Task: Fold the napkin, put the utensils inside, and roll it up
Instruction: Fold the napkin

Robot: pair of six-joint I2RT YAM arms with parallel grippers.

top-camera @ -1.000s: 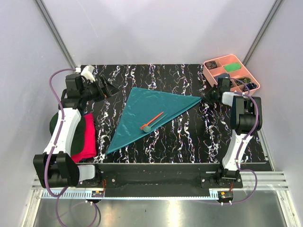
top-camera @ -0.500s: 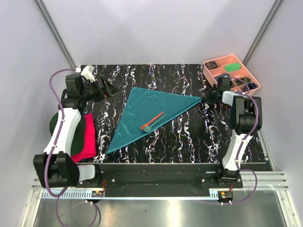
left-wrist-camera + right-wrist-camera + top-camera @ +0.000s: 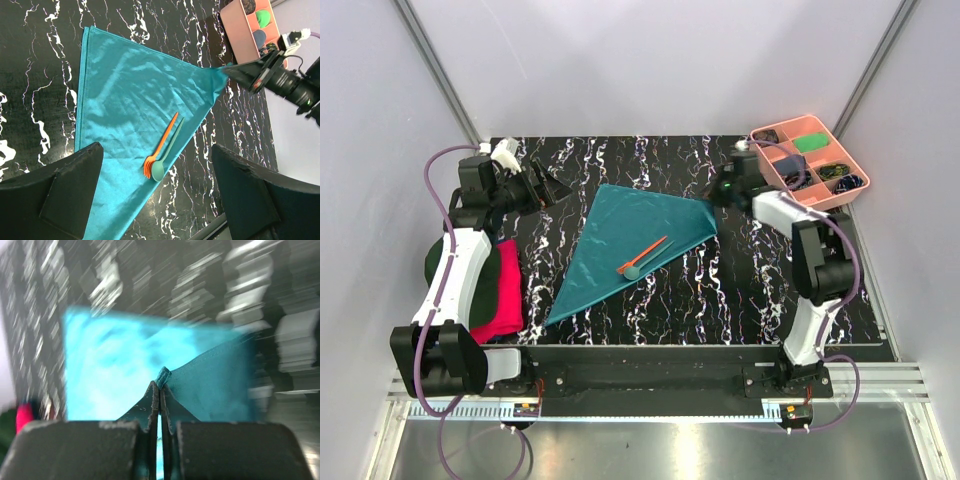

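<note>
The teal napkin [image 3: 620, 240] lies folded into a triangle in the middle of the black marbled table; it also fills the left wrist view [image 3: 130, 110]. An orange fork [image 3: 644, 252] and a teal spoon [image 3: 634, 268] lie side by side on it near its front fold, also in the left wrist view, fork [image 3: 159, 146] and spoon [image 3: 164, 159]. My right gripper [image 3: 716, 197] is shut on the napkin's right corner [image 3: 163, 375], which is lifted and drawn leftward. My left gripper [image 3: 556, 190] is open and empty, above the table left of the napkin.
A pink compartment tray [image 3: 809, 159] with small items stands at the back right. A bright pink-red cloth [image 3: 498, 290] and a dark green cap [image 3: 433, 258] lie at the left edge beside the left arm.
My right gripper has moved left from beside the tray, pulling the napkin's right corner inward. The left arm and the utensils have not moved.
</note>
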